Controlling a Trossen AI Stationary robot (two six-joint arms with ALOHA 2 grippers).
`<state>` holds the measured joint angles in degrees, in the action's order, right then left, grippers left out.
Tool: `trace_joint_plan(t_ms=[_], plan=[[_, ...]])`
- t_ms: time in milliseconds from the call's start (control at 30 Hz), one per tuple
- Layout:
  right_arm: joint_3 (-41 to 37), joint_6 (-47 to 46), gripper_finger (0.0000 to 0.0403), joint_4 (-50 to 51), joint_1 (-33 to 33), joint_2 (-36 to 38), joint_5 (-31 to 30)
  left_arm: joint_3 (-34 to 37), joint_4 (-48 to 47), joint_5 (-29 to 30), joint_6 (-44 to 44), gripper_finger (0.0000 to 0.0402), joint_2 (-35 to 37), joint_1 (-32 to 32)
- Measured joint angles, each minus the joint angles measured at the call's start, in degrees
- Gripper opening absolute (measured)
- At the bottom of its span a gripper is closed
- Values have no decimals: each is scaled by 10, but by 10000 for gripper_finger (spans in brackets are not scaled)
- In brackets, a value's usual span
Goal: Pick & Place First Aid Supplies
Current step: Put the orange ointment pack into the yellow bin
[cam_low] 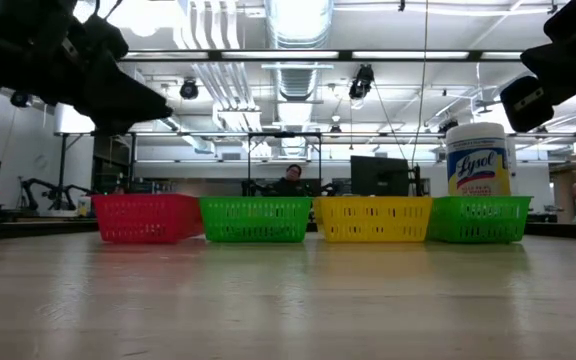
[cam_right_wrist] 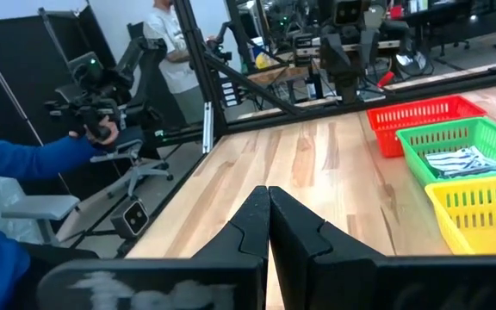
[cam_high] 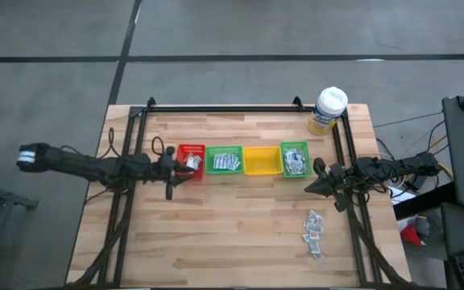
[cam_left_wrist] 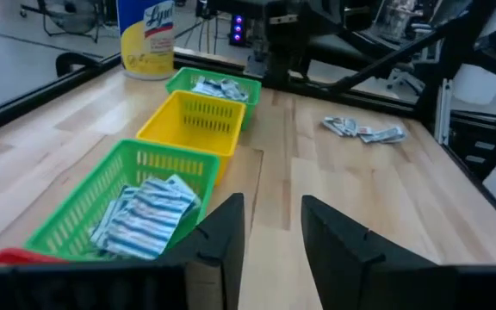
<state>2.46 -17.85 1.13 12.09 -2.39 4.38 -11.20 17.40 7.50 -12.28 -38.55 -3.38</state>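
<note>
First aid supplies lie as a small loose heap (cam_high: 314,232) (cam_left_wrist: 364,130) on the wood at the table's right near side. More fill the red bin (cam_high: 191,159), the left green bin (cam_high: 225,160) (cam_left_wrist: 145,215) and the right green bin (cam_high: 295,159) (cam_left_wrist: 218,86). The yellow bin (cam_high: 262,159) (cam_left_wrist: 192,120) holds nothing that shows. My left gripper (cam_high: 171,169) (cam_left_wrist: 269,232) hangs part open over the near part of the red bin, with nothing between its fingers. My right gripper (cam_high: 312,187) (cam_right_wrist: 268,215) waits shut at the right, near the right green bin, clear of everything.
The four bins stand in a row across the table's middle (cam_low: 308,218). A yellow wipes tub with a white lid (cam_high: 329,110) stands at the far right corner. A black frame (cam_high: 224,107) runs along the far edge and sides. A person's blue sleeve (cam_right_wrist: 24,155) shows beyond the table.
</note>
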Motion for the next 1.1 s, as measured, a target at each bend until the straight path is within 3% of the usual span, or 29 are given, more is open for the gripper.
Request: trace_joint_plan(t_ms=[167, 700, 967, 1100], plan=[[0, 29, 8, 0, 0, 0, 0, 4, -39, -42, 10, 112, 24, 43], [0, 50, 8, 5, 0, 0, 1, 14, -151, -34, 68, 112, 193, 44], [70, 12, 8, 210, 0, -39, 1, 66, -154, -50, 73, 112, 273, 44], [82, -20, 8, 193, 0, -83, 12, 88, -147, -51, 72, 112, 303, 44]])
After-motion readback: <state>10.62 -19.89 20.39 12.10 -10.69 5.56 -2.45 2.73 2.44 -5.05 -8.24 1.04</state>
